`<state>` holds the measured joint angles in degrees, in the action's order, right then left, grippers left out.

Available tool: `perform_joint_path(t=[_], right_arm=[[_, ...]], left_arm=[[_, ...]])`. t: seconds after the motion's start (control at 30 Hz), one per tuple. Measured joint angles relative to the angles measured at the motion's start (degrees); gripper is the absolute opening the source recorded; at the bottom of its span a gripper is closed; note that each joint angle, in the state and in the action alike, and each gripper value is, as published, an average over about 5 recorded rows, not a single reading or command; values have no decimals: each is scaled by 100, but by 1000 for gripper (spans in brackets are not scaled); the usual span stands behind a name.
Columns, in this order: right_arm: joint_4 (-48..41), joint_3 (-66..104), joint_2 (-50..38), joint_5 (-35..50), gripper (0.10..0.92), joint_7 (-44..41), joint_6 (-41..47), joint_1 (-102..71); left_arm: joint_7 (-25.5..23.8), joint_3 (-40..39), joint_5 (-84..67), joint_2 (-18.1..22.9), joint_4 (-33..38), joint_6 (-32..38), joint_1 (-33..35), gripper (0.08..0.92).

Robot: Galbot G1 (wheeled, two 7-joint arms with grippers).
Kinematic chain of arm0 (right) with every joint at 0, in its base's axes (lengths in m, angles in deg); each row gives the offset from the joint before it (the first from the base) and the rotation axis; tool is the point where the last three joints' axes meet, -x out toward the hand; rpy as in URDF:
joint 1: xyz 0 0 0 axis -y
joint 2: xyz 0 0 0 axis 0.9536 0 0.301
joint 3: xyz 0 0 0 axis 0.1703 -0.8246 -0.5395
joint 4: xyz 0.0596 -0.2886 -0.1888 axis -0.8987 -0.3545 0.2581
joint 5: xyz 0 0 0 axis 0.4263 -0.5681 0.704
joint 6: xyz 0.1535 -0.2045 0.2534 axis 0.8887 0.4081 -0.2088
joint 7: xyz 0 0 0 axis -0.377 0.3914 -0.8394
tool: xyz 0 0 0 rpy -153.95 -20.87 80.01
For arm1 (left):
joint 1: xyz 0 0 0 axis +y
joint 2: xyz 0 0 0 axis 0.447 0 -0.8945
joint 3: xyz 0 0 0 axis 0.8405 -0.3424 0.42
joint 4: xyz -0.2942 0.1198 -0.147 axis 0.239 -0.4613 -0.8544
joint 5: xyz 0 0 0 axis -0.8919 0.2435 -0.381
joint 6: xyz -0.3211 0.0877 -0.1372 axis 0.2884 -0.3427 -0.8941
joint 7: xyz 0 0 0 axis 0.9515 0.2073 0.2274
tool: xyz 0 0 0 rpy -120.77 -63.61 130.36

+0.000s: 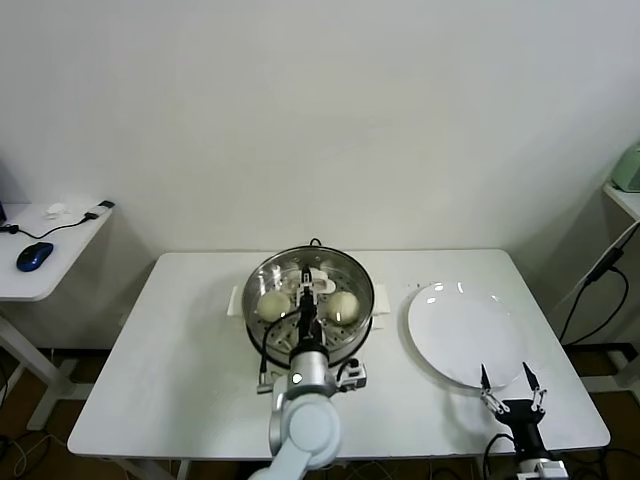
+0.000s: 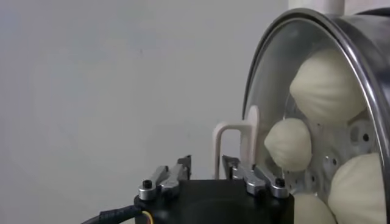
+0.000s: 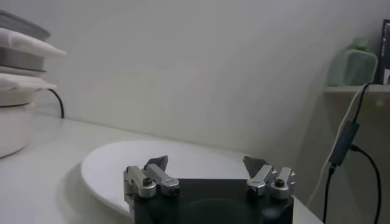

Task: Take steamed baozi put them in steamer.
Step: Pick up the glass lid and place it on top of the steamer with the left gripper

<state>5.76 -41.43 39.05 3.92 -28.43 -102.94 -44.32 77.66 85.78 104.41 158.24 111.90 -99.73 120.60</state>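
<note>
Head view puts the left gripper [image 1: 309, 291] over the middle of the steamer [image 1: 262, 277], its fingers slightly parted and holding nothing — the left wrist view shows a white handle in the narrow gap between the fingertips [image 2: 183, 164]. Steamed baozi [image 1: 274, 305] lie on the perforated tray inside the steamer, one to the left of the gripper and another [image 1: 343, 305] to its right. To the steamer's right lies a white plate [image 1: 440, 330], and at that plate's near edge the right gripper [image 1: 508, 377] waits with jaws spread wide and holding nothing.
</note>
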Motion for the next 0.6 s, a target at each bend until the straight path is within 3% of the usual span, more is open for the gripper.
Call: perform_joint_path(t=[0.4,0.6], right_arm=[[-16,-24,8,11,823,-139,-5,-38],[60,-86,1,123,823,-156,4,-98]], left_arm=[[101,79,-495,-390,599,160,278,762],[546,504,-1523,-681,1187,479,520,821]])
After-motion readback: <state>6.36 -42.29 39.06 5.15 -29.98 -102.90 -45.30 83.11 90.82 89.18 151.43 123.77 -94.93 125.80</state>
